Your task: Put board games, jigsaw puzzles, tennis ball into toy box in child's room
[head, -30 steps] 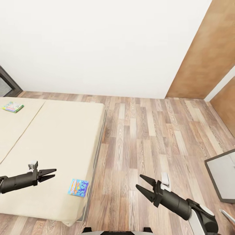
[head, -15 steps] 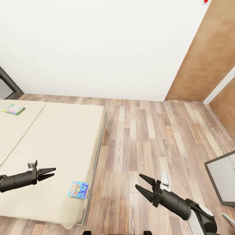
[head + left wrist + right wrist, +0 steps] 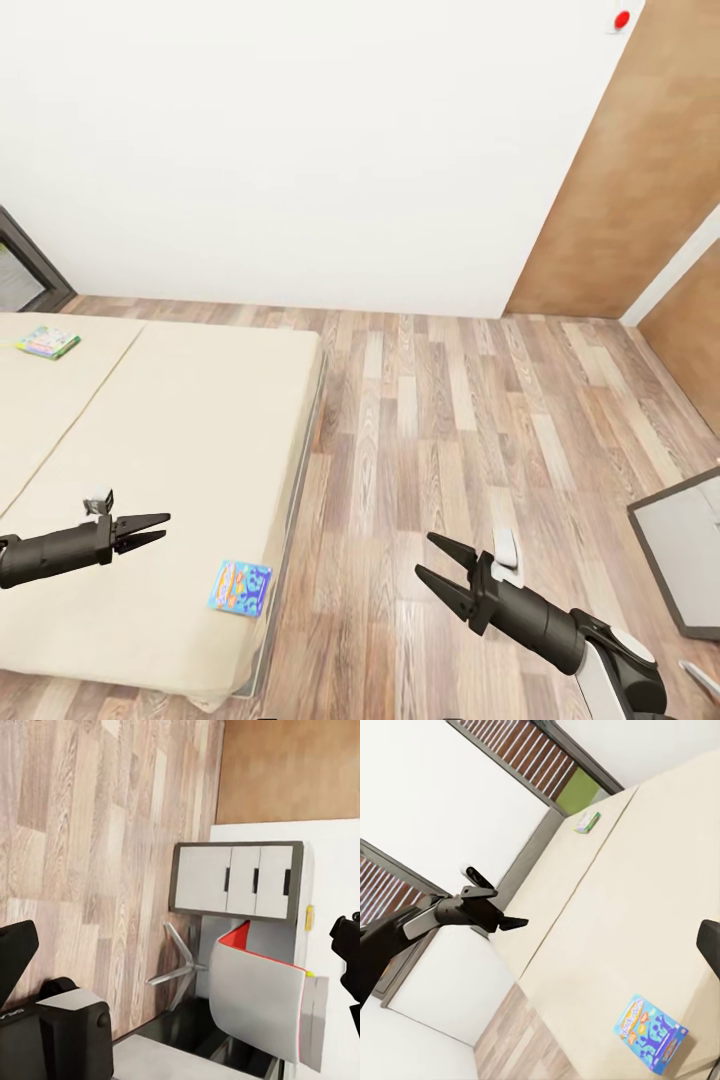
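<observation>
Head view: I'm looking down at the bed (image 3: 160, 450), with the blue game (image 3: 240, 588) lying flat near its corner edge and a second game (image 3: 48, 343) far off on the other mattress. My left gripper (image 3: 150, 527) is hovering over the bed, jaws parted and empty; my right gripper (image 3: 440, 565) is hanging over the plank floor (image 3: 450, 420), spread wide, holding nothing. I'm judging that blue box light, stiff and slick, sunk slightly into soft bedding, so pinching its overhang-side edge looks best.

Left wrist view: I'm seeing a white drawer unit (image 3: 236, 880) and a chair (image 3: 255, 994).

Right wrist view: the blue game (image 3: 651, 1033) is sitting at the mattress corner, the left gripper (image 3: 514, 922) poised well above.
</observation>
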You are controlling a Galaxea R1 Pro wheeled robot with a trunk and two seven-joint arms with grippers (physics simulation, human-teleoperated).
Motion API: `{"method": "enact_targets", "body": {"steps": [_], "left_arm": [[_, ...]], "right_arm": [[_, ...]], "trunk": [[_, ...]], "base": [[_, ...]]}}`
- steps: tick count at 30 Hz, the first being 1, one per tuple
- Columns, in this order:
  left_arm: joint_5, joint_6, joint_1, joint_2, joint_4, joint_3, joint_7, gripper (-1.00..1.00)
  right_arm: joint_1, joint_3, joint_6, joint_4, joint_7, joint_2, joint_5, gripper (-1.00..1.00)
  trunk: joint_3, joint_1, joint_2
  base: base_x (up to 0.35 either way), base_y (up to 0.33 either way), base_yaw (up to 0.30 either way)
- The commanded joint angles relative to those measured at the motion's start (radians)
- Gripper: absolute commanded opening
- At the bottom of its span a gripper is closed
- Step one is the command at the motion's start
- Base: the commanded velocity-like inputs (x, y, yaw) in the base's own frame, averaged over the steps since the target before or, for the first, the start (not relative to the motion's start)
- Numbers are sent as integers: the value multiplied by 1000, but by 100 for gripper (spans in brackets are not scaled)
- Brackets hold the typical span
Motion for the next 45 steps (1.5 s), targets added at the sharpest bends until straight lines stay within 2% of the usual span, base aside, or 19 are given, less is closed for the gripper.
{"method": "enact_targets", "body": {"steps": [1, 45], "left_arm": [[-6, 11, -1, 0, -1, 2, -7, 100], [-4, 11, -1, -1, -1, 9, -7, 100]], "right_arm": [[-1, 0, 9, 0, 2, 0, -6, 100], [-1, 3, 6, 0, 3, 2, -6, 100]], "trunk": [[0, 1, -2], [73, 1, -2]], "base": [[0, 0, 0], [0, 0, 0]]}}
